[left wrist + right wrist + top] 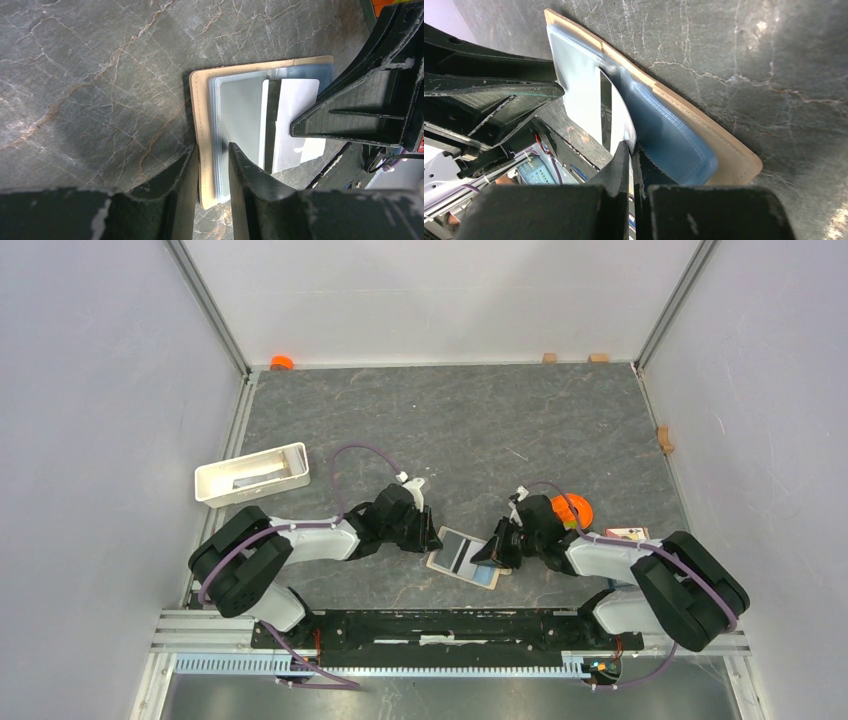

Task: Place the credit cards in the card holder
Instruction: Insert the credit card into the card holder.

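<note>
From above, the card holder (pixel 441 562) lay open on the grey stone tabletop (pixel 480 430), just ahead of the arm bases and between the two claws. The left claw (pixel 432 538) sat at its left edge and the right claw (pixel 492 552) at its right, crowding it from both sides. A grey card with a dark stripe (pixel 460 549) lay across the open holder. A pale card with reddish print (pixel 627 533) rested on the right, beside the right arm, with an orange object (pixel 572 508) next to that wrist. A white tray (pixel 252 473) stood well apart on the left.

In the left wrist view, the left claw's fingers (pixel 175 185) stood a narrow gap apart, straddling a near corner of the holder. The beige border and stacked see-through pockets showed in the gap. I could not tell whether they were pressing on it. The right claw blocked the card's far end.

In the right wrist view, the right claw's fingers (pixel 621 167) were almost together, pinching the edge of the grey card, which bowed up from a blue-grey pocket. The left claw filled the frame's left side.
</note>
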Action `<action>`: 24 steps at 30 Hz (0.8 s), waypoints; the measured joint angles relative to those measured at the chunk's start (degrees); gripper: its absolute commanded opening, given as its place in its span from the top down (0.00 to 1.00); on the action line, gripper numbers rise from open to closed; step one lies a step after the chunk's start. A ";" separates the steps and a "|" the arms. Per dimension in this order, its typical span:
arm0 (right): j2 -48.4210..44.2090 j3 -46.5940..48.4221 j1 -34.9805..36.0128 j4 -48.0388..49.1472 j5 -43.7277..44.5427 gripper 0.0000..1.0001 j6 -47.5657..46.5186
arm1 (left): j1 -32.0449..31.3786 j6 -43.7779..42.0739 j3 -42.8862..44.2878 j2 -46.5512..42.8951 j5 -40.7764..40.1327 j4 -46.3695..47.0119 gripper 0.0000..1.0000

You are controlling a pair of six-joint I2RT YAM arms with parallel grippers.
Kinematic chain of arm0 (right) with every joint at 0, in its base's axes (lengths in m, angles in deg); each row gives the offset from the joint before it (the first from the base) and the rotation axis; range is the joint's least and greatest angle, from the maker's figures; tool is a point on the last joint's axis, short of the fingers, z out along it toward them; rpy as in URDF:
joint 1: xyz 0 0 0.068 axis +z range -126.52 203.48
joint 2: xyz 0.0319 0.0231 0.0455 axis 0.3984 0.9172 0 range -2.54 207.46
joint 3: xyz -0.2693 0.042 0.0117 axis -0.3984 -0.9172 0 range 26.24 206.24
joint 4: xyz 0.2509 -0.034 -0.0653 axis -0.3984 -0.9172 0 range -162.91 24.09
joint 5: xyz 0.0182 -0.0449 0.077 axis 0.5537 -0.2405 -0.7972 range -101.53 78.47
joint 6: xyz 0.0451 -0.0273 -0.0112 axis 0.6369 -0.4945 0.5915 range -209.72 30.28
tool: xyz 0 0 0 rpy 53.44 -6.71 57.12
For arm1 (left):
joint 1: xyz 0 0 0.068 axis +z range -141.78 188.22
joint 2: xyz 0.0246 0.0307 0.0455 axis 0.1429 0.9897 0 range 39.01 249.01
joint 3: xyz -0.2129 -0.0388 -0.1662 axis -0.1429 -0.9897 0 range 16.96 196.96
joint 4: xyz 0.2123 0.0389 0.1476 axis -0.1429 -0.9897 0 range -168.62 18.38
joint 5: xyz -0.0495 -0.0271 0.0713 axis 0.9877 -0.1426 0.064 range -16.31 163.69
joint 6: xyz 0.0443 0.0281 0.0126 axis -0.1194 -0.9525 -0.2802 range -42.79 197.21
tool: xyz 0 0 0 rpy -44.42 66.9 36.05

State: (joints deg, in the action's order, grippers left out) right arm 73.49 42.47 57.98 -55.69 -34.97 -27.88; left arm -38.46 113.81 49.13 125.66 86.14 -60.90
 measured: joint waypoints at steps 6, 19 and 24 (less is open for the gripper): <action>2.54 2.91 -0.17 -3.19 -1.33 1.00 -0.87 | 0.09 -0.04 -0.76 -0.04 0.31 1.44 0.66; 7.76 8.57 2.08 -5.73 -1.18 1.00 -0.11 | 0.61 -0.26 -2.01 -0.31 1.18 3.13 0.72; 8.39 8.59 4.61 -3.50 0.50 0.96 2.69 | 1.18 0.07 -3.72 -1.55 1.14 4.13 0.73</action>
State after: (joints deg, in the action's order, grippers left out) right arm 81.89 51.06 62.59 -59.19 -34.47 -25.19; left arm -37.28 113.87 45.41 124.11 87.28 -56.77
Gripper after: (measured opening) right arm 0.009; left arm 0.286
